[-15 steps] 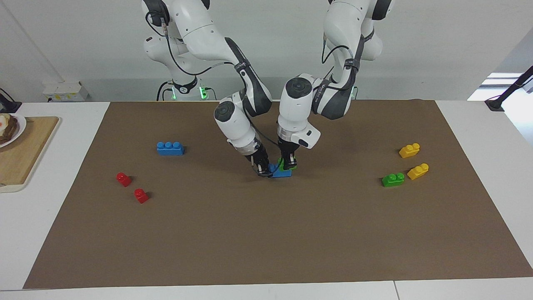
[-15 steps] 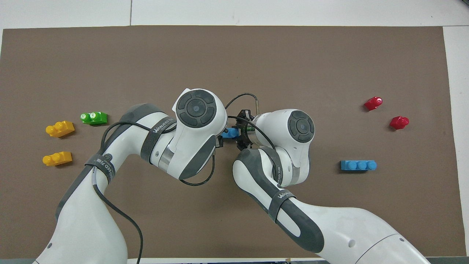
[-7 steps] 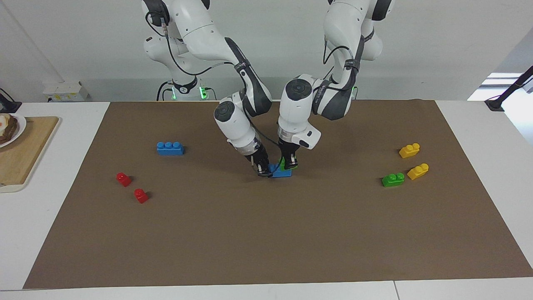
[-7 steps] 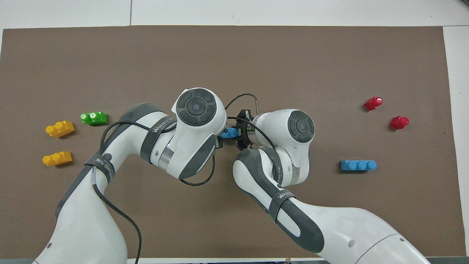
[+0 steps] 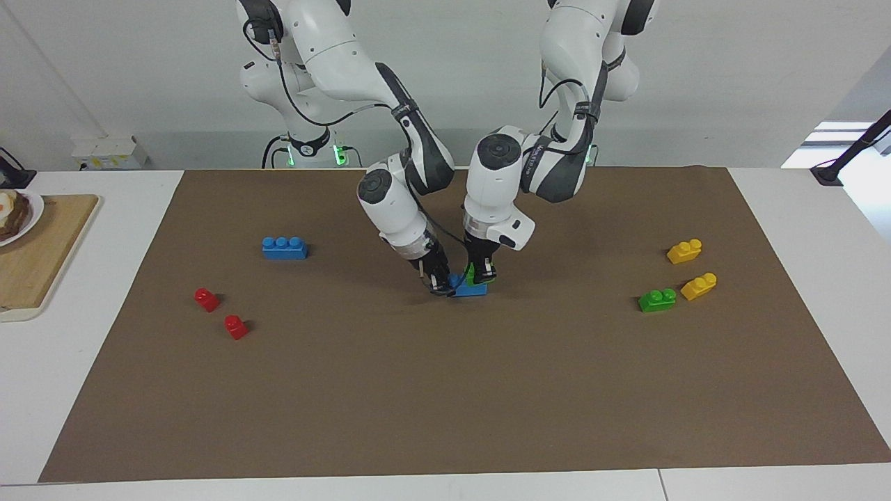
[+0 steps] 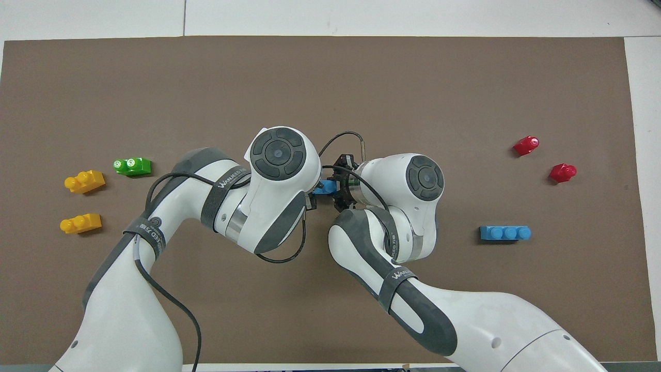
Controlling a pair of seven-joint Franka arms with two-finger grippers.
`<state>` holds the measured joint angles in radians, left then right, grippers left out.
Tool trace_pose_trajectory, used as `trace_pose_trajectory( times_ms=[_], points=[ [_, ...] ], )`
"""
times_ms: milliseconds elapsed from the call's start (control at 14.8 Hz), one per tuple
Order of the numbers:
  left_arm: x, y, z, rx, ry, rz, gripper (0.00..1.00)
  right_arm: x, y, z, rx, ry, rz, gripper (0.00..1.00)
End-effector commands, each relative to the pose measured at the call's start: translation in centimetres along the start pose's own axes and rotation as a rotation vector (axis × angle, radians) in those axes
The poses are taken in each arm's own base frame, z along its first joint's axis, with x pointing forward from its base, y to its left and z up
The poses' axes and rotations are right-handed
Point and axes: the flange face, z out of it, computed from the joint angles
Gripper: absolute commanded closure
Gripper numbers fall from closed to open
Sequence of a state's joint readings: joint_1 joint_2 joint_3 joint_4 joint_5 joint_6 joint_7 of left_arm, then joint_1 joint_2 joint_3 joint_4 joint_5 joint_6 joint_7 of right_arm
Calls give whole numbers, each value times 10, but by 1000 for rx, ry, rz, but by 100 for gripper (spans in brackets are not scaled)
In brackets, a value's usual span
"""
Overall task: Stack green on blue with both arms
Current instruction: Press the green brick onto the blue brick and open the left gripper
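A blue brick [image 5: 469,288] lies on the brown mat [image 5: 445,390] at the table's middle; a bit of it shows in the overhead view [image 6: 324,187]. A green brick [image 5: 477,275] sits on its end toward the left arm. My left gripper [image 5: 481,273] comes down from above and is shut on the green brick. My right gripper [image 5: 438,284] is tilted and shut on the blue brick's other end. In the overhead view the left wrist covers the left gripper and the green brick.
A second blue brick [image 5: 284,248] and two red bricks [image 5: 207,299] lie toward the right arm's end. A second green brick [image 5: 657,300] and two yellow bricks [image 5: 684,251] lie toward the left arm's end. A wooden board [image 5: 35,257] lies off the mat.
The left arm's wrist and elbow have shifted slightly. Both grippers and the two bricks stay where they were.
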<state>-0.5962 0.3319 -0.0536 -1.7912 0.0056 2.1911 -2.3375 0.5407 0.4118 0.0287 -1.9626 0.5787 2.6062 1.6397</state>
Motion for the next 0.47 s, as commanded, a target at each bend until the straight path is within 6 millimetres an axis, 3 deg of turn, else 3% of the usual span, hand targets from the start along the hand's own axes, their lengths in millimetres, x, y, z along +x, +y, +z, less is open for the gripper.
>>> trace_pose_trajectory(
  times_ms=[0, 405],
  points=[
    [-7, -9, 8, 8, -16, -16, 100, 23, 0, 10, 5, 11, 11, 100],
    [-2, -13, 17, 12, -11, -10, 100, 24, 0, 10, 4, 11, 11, 100]
  ],
)
